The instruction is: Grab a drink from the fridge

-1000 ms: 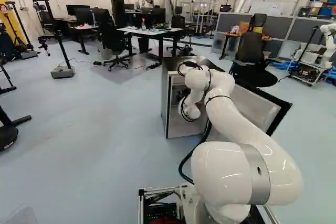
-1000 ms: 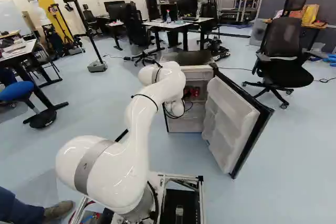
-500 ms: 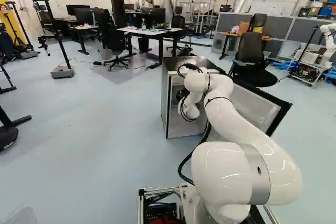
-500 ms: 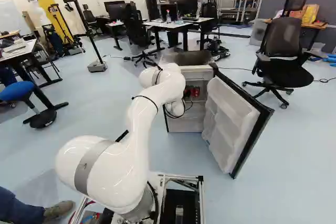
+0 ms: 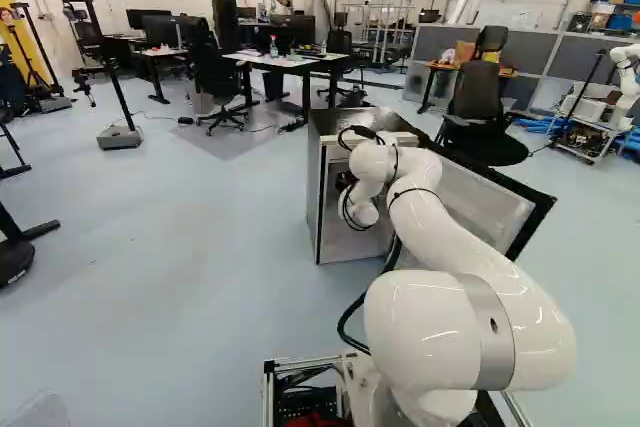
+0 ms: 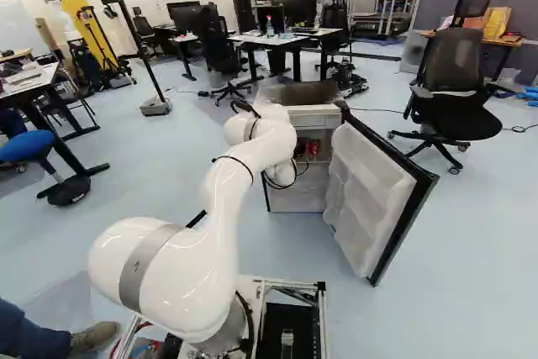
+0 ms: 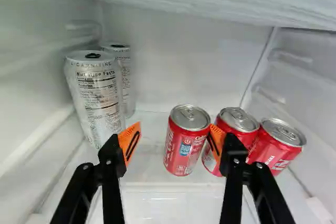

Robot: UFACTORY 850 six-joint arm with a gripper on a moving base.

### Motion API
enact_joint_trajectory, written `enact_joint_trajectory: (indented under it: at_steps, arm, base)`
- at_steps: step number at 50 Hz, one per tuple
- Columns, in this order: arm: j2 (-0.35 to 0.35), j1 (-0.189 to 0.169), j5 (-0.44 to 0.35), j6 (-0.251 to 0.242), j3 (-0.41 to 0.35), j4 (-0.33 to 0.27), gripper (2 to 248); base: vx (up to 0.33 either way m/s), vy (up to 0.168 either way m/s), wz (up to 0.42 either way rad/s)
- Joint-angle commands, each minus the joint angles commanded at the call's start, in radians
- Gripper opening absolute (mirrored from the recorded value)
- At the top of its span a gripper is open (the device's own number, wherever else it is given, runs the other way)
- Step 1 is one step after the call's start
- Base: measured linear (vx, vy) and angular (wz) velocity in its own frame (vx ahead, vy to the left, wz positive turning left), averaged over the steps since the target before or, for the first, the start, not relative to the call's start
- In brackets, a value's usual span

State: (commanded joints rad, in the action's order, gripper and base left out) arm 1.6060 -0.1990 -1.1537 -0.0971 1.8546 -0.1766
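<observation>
1. And here's the white arm (image 5: 445, 225), rising from its round shoulder (image 5: 435, 332) and stretching forward, away from the base.
2. At its far end it bends, dropping down to the wrist (image 5: 358, 209), black cable (image 5: 345, 209) looped alongside.
3. Out front, the black gripper (image 5: 346, 181), small in this left base view.
4. Over to the wrist view: two black fingers (image 7: 109, 163) well apart, wide open, orange pads (image 7: 129, 141) at their tips.

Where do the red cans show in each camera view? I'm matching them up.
Wrist view: red cans, one ahead between the open gripper's fingers, two near one finger.
Right base view: small red patch inside the fridge, beside the arm's end.
Left base view: not visible.
Shared landmark: fridge; wrist view shows its inside.
</observation>
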Motion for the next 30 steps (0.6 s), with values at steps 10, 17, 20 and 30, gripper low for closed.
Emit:
enact_joint_trajectory:
  at_steps: [10, 17, 20, 30]
  arm:
    - [0.01, 0.004, 0.0, 0.0, 0.017, 0.0, 181]
    - [0.009, 0.005, 0.0, 0.0, 0.016, 0.0, 181]
    - [0.009, 0.005, 0.0, 0.0, 0.016, 0.0, 181]
    - [0.009, 0.005, 0.0, 0.0, 0.016, 0.0, 123]
  base:
    - [0.0, 0.0, 0.0]
    - [0.0, 0.0, 0.0]
    - [0.0, 0.0, 0.0]
    - [0.0, 0.0, 0.0]
